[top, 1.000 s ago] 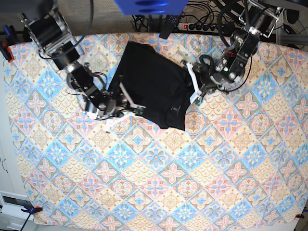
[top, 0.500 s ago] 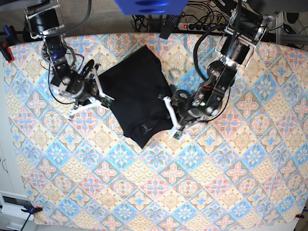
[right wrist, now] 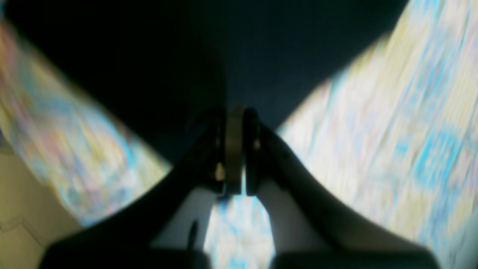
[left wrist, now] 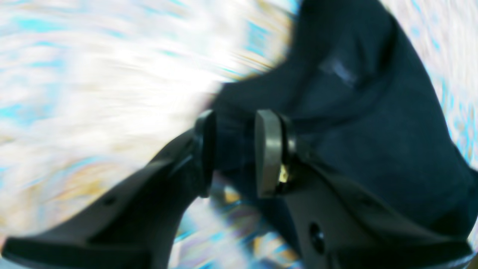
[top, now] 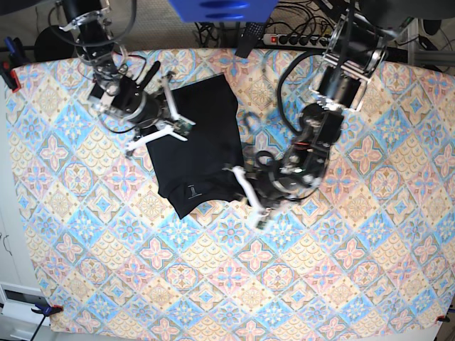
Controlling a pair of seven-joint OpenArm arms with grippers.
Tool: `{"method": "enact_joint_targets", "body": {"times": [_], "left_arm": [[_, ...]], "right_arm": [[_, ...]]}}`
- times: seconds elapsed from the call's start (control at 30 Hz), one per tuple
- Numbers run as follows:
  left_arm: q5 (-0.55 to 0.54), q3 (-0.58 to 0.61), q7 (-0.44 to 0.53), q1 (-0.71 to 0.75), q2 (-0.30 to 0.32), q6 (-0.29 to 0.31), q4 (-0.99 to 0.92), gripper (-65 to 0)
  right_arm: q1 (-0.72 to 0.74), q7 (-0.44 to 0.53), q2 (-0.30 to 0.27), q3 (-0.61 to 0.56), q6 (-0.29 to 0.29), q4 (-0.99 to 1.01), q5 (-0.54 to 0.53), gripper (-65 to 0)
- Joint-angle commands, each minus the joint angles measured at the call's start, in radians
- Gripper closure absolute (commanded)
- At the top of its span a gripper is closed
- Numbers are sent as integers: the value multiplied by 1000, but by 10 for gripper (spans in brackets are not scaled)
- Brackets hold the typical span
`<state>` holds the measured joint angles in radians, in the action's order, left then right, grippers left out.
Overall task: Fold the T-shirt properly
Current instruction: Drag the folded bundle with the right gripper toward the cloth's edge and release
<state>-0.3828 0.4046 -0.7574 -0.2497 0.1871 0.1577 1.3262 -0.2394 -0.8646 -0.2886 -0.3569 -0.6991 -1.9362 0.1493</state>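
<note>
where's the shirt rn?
Base view: T-shirt lies upper-centre on the patterned table, between the right gripper at its upper-left edge and the left gripper at its lower-right edge.

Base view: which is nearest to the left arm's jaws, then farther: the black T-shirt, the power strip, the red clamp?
From the left gripper:
1. T-shirt, right at the jaws, center.
2. Power strip, top edge, behind the table.
3. Red clamp, far left edge of the table.
</note>
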Motion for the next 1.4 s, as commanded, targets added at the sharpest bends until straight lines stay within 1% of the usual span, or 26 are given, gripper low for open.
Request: {"method": "enact_joint_targets", "body": {"times": [0.0,0.1,0.2,0.33,0.47,0.57,0.7,0.8,0.97,1.1,1.13,1.23,1.37], "left_arm": [[-5,-52,11,10,24,-2,52,-167],[-5,-209,11,112,78,-2,158,-167],[-6,-342,11,221,105,-2,243,-167],[-6,-508,11,347,102,-2,332,-167],[-8,-577,11,451,102,0,421,-167],[-32,-602,11,522,102,0,484,-167],[-118,-628,11,593,104,0,528,-167],[-166,-634,11,620,108,0,530,-167],[-180,-634,9,636,108,0,527,-167],[-180,-634,9,636,108,0,527,-167],[-180,-634,9,636,108,0,527,-167],[-180,-631,9,636,108,0,527,-167],[-180,-628,9,636,108,0,527,-167]], "right_arm": [[10,0,16,-12,1,-16,-4,-2],[45,0,84,-52,1,-7,-4,-2],[78,0,167,-77,1,16,-6,-2],[156,0,245,-81,1,129,-6,-2],[226,8,319,-80,1,266,-9,-2],[259,9,346,-77,1,361,-9,-2],[306,11,366,-72,1,499,-9,-2],[343,32,372,-57,1,633,-9,-1],[369,92,372,65,1,779,-9,0],[375,112,369,144,1,849,-9,0],[377,129,363,166,1,861,-9,0],[377,160,292,220,1,881,-7,0],[401,186,236,267,1,897,-7,0]]}}
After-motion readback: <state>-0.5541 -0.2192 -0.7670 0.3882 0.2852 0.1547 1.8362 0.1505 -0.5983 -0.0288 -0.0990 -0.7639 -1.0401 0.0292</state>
